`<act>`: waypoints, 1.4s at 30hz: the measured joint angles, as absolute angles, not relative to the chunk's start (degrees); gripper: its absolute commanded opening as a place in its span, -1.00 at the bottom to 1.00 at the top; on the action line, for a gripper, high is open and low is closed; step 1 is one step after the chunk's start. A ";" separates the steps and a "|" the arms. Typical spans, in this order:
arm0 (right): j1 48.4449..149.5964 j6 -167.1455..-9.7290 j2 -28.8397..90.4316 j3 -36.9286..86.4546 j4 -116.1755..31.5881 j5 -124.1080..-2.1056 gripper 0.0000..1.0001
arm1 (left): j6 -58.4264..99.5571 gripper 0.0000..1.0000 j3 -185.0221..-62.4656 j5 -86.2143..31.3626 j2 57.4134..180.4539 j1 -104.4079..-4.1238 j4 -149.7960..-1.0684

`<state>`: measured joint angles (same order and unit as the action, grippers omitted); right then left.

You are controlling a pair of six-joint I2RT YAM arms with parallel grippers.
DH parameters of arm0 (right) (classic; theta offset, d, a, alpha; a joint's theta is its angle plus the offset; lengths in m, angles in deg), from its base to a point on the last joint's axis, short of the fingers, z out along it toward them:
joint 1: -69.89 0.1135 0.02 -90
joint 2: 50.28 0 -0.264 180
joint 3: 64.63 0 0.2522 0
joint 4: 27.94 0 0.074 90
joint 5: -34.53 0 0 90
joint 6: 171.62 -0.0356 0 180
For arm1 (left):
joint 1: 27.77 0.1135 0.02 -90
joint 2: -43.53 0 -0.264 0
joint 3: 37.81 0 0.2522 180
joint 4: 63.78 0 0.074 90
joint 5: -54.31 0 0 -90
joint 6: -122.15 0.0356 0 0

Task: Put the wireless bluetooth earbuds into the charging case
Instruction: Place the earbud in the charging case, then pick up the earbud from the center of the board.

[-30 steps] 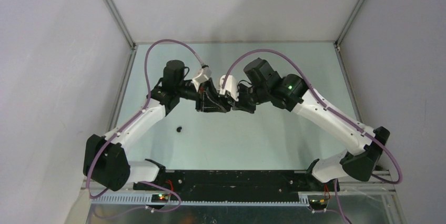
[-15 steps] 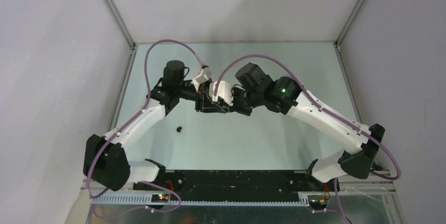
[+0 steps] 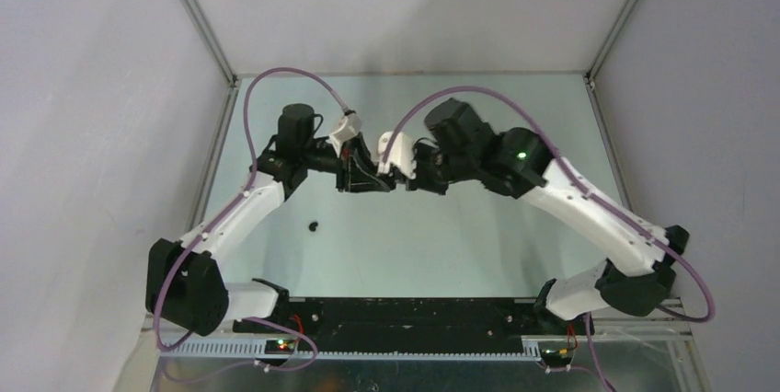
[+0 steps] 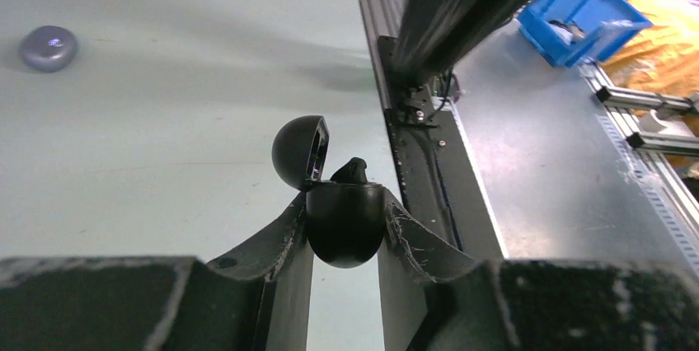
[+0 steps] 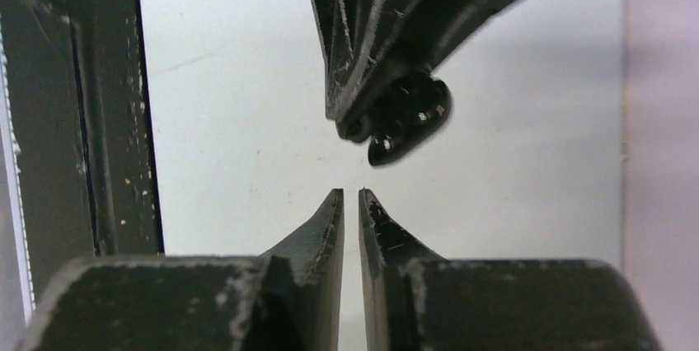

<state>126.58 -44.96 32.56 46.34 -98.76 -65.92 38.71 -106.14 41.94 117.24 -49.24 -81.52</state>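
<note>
My left gripper [image 4: 344, 203] is shut on the round black charging case [image 4: 344, 231], held above the table. Its lid [image 4: 298, 151] hangs open to the left. A glossy black earbud [image 4: 353, 170] pokes up from the case's top. My right gripper [image 5: 351, 194] stands a short way from the case [image 5: 404, 116], its fingers slightly parted with nothing between them. In the top view both grippers meet at mid-table, the left [image 3: 368, 180] facing the right [image 3: 405, 176]. Another black earbud [image 3: 314, 224] lies on the table to the left. A pale lilac round object lies further off.
The pale green table [image 3: 460, 245] is bounded by metal rails [image 3: 216, 148] and grey walls. A black base strip [image 3: 405, 314] runs along the near edge. Beyond it, in the left wrist view, a blue bin [image 4: 581, 17] sits off the table.
My right gripper pushed in against the case half a second ago, then drew back a little with its fingers parting slightly. The left gripper with the case shifted slightly away from the bases.
</note>
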 measured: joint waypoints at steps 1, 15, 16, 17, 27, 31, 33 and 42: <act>126.21 -44.91 31.78 47.30 -98.91 -66.43 -0.53 | 38.71 -1.00 -106.14 41.83 117.02 -48.59 -81.52; 106.21 -48.59 28.28 42.45 -87.54 -80.26 0.80 | 39.96 -1.00 -109.51 42.75 103.36 -20.04 -84.21; 106.34 -48.65 30.71 42.47 -86.71 -81.05 0.72 | 40.64 -1.00 -109.73 43.27 102.20 -16.91 -85.46; 106.69 -48.70 33.85 42.67 -86.04 -81.86 0.67 | 41.53 -1.00 -109.83 44.01 101.04 -13.92 -86.75; 114.76 -58.95 78.16 75.71 -88.13 -85.64 0.45 | 57.42 -1.00 -109.44 50.86 91.01 4.70 -108.65; 118.47 -65.96 89.83 84.24 -88.26 -85.31 0.45 | 62.49 -1.00 -109.44 51.86 90.62 6.60 -114.81; 120.42 -68.83 92.87 85.07 -88.07 -84.26 0.49 | 65.27 -1.00 -109.44 52.01 90.75 6.84 -117.96; 126.43 -78.57 99.12 87.63 -86.06 -81.38 0.58 | 74.19 -1.00 -109.44 52.19 90.88 6.89 -127.47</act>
